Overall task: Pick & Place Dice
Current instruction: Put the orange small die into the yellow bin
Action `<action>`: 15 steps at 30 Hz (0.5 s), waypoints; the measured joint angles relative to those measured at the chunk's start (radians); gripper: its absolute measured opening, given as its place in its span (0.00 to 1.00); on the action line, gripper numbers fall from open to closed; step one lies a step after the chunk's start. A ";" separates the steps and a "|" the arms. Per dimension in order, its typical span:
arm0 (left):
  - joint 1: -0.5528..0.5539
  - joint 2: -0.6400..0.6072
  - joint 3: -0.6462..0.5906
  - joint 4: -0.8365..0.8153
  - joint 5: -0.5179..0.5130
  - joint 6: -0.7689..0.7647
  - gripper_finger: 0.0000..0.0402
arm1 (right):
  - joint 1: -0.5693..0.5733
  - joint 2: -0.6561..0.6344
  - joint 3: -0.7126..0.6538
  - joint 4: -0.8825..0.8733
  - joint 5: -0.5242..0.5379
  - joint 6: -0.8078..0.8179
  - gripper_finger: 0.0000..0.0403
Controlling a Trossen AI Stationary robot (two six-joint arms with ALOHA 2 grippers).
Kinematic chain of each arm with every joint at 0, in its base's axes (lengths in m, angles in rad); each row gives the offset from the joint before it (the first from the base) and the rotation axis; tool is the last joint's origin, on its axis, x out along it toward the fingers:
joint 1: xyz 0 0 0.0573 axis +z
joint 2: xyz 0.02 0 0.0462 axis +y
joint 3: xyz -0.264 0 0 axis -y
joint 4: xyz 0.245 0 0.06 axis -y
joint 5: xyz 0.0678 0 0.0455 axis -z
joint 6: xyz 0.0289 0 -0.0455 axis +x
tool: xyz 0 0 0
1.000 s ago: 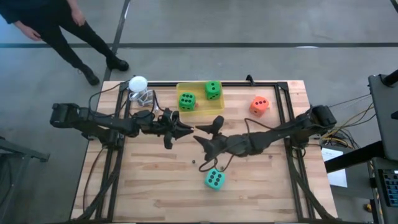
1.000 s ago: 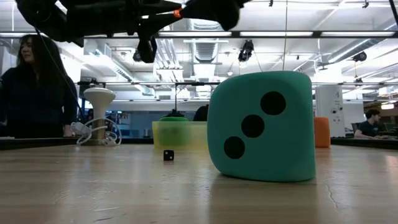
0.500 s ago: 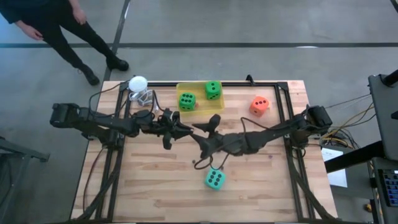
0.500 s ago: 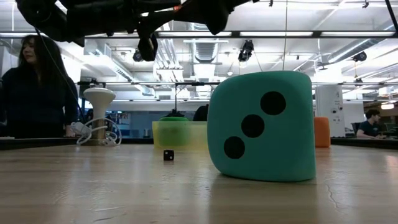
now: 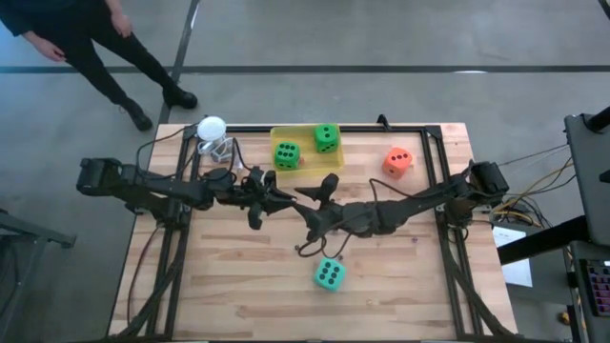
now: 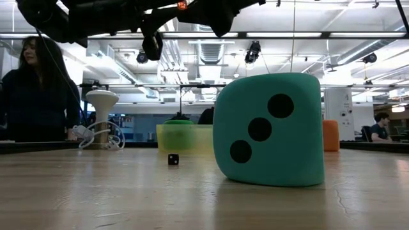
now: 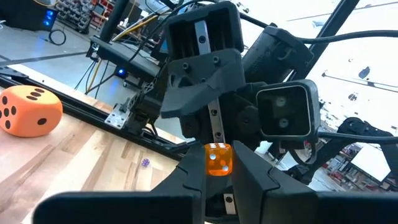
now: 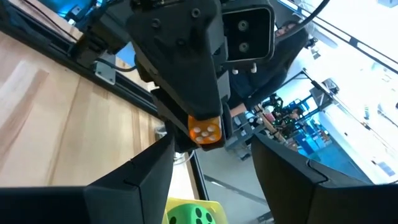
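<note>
The tabletop (image 5: 238,286) is made of light wooden planks with a dark frame around it, and it stands on a grey concrete floor (image 5: 381,38). Both arms meet above the middle of the tabletop. The left gripper (image 7: 217,174) is closed on a very small orange die (image 7: 218,159), and the right gripper (image 8: 211,162) is half open just in front of it, its fingers on both sides of this die without touching. Two green dice (image 5: 287,154) lie in a yellow tray (image 5: 278,134) at the far edge, the orange die (image 5: 397,161) is near the far right corner, and the teal die (image 5: 329,274) is toward the near edge. A white lamp-like thing stands at the far left. A person (image 5: 86,38) stands beyond the far left corner. The room behind has ceiling lamps and pipes.
</note>
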 joint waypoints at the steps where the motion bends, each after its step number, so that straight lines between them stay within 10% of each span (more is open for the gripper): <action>1: 0.000 0.000 0.000 0.000 0.000 0.003 0.11 | 0.000 0.000 0.000 0.003 -0.005 0.000 0.50; 15: 0.000 0.000 0.000 -0.001 0.000 0.004 0.11 | 0.000 0.001 0.000 0.021 -0.059 0.002 0.34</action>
